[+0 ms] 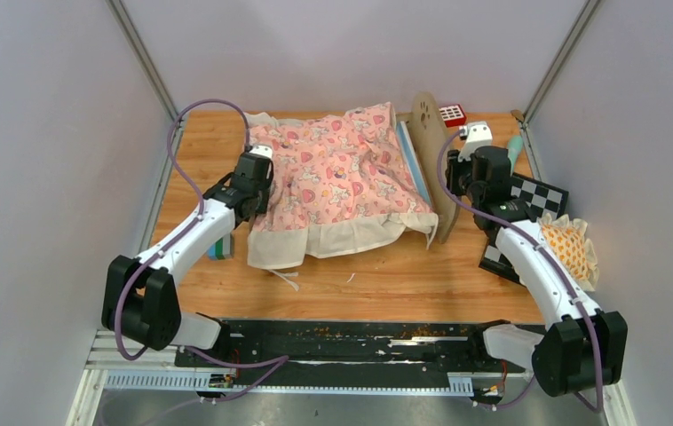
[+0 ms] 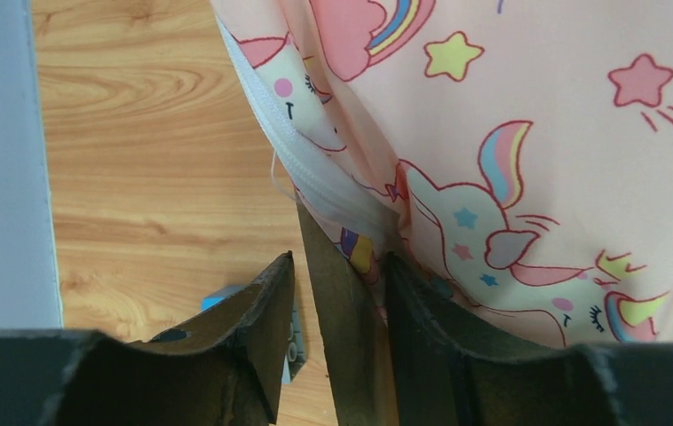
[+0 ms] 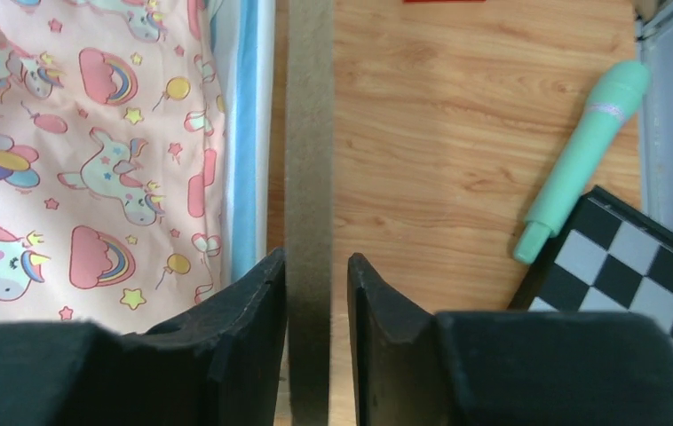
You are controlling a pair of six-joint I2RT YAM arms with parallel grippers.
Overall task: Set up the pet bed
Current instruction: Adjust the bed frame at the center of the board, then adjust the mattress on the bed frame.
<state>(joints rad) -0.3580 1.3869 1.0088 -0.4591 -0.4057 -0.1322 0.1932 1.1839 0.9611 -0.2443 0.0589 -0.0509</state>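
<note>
With an arm at each end of the bed [image 1: 410,160], this reads as bedding half done. Bed sits mid-counter [image 1: 386,284], headboard [image 3: 308,177] upright at its right end. Quilt [image 1: 342,177] is draped over the mattress [image 3: 249,133], bunched, its near hem spilling off the frame onto the counter.

Right pincer [image 3: 315,259] straddles the headboard's edge, narrow: one finger against the wood, a sliver of gap on the other side. It isn't actually clamped.

Left pincer [image 2: 340,260] straddles the foot-end board [image 2: 342,337], quilt against one finger and a clear gap beside the other. Partly open, nothing held.

Pillow [image 1: 573,248] isn't on the bed. It lies on the checkerboard [image 1: 542,197] at far right, beside the right forearm.

Next move, best guess: left arm backs clear of the foot-end board, takes the loose hem and pulls it flat and square. Right arm is letting go of the headboard. Pillow probably goes at the head end afterwards, which means freeing the right pincer first.
</note>
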